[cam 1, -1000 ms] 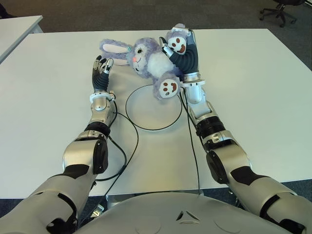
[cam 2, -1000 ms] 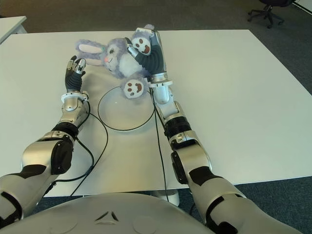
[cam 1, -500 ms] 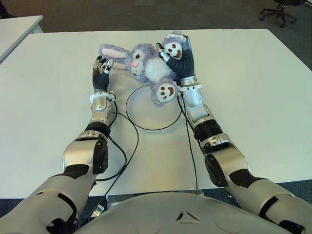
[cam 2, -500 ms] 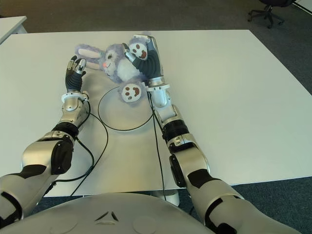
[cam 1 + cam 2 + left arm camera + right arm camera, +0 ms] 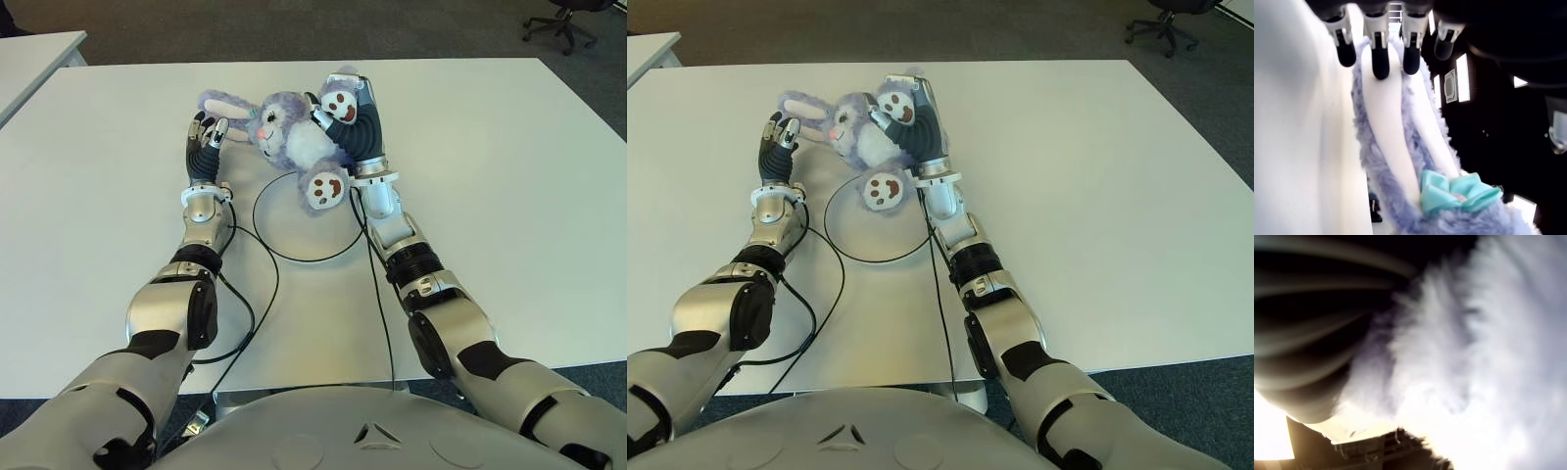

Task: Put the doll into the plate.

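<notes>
Purple doll (image 5: 290, 137): gripped by right robot hand (image 5: 351, 117), over plate (image 5: 310, 215) rim
Left robot hand (image 5: 205, 137): fingers spread, beside ear (image 5: 1396, 147)

Purple plush doll (image 5: 294, 137) overlapping plate (image 5: 294, 240) rim

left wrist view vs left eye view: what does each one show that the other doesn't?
Only the left wrist view clearly shows the teal bow at the base of the plush bunny's ear. Only the left eye view shows the plate, the table, the right robot hand gripping the bunny's leg, and an office chair. Both show the plush bunny and the open left robot hand beside its ear.
</notes>
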### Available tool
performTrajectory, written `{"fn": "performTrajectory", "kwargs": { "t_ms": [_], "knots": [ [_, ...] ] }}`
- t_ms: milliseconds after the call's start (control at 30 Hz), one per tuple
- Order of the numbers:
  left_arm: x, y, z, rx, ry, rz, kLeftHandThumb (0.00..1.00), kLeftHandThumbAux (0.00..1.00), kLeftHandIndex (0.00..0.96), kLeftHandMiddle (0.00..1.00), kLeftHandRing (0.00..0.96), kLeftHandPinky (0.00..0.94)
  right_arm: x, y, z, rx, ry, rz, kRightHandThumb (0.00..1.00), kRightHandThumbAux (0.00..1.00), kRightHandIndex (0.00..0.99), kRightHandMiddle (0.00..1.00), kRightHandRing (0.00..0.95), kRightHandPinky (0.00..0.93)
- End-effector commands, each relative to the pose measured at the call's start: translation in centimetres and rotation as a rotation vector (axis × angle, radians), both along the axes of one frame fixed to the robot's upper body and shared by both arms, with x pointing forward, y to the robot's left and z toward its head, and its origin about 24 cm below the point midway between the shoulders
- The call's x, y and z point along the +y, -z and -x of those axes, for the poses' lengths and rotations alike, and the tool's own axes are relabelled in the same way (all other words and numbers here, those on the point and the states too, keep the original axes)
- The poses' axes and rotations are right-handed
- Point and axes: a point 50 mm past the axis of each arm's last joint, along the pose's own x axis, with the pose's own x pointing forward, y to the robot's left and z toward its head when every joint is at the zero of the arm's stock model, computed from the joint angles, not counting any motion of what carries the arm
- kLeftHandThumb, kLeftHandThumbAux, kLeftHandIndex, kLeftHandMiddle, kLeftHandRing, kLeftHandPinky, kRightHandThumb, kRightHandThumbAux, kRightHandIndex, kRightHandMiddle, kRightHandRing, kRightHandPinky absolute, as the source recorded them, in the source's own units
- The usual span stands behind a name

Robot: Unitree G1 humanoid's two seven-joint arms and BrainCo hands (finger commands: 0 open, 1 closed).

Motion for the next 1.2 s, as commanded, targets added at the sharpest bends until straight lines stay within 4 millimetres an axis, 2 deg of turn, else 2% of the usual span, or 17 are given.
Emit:
{"fn": "performTrajectory", "kwargs": {
  "t_ms": [33, 267, 333, 667, 833, 967, 1200],
  "knots": [
    [-1.2, 5.9, 3.9, 0.238, 0.001, 0.056, 0.000, 0.401, 0.000, 0.134, 0.142, 0.127, 0.4, 0.6, 0.4, 0.002, 0.006, 0.004, 0.506, 0.735, 0.692, 0.852, 0.862, 0.849],
    [-1.2, 5.8, 3.9, 0.232, -0.001, 0.056, 0.000, 0.395, 0.000, 0.137, 0.149, 0.141, 0.8, 0.9, 0.6, 0.007, 0.015, 0.015, 0.495, 0.736, 0.690, 0.850, 0.859, 0.845],
    [-1.2, 5.8, 3.9, 0.228, -0.003, 0.056, 0.000, 0.394, 0.000, 0.142, 0.163, 0.174, 0.8, 1.0, 0.6, 0.009, 0.012, 0.016, 0.494, 0.737, 0.689, 0.849, 0.858, 0.847],
    [-1.2, 5.8, 3.9, 0.225, -0.005, 0.051, 0.000, 0.392, 0.000, 0.142, 0.170, 0.182, 1.2, 1.3, 0.8, 0.011, 0.001, 0.016, 0.481, 0.739, 0.723, 0.865, 0.871, 0.872],
    [-1.3, 5.8, 3.9, 0.229, -0.005, 0.056, 0.000, 0.400, 0.000, 0.129, 0.153, 0.172, 1.4, 1.5, 1.0, 0.008, 0.001, 0.018, 0.480, 0.741, 0.727, 0.866, 0.873, 0.867],
    [-1.3, 5.8, 4.0, 0.224, -0.001, 0.056, 0.000, 0.396, 0.000, 0.120, 0.133, 0.125, 1.6, 1.7, 1.1, 0.007, 0.001, 0.027, 0.479, 0.743, 0.733, 0.866, 0.873, 0.865],
    [-1.3, 5.7, 4.0, 0.207, 0.000, 0.059, 0.000, 0.392, 0.000, 0.114, 0.119, 0.123, 1.9, 1.9, 1.4, 0.015, -0.012, 0.037, 0.476, 0.749, 0.721, 0.863, 0.872, 0.861]
  ]
}}
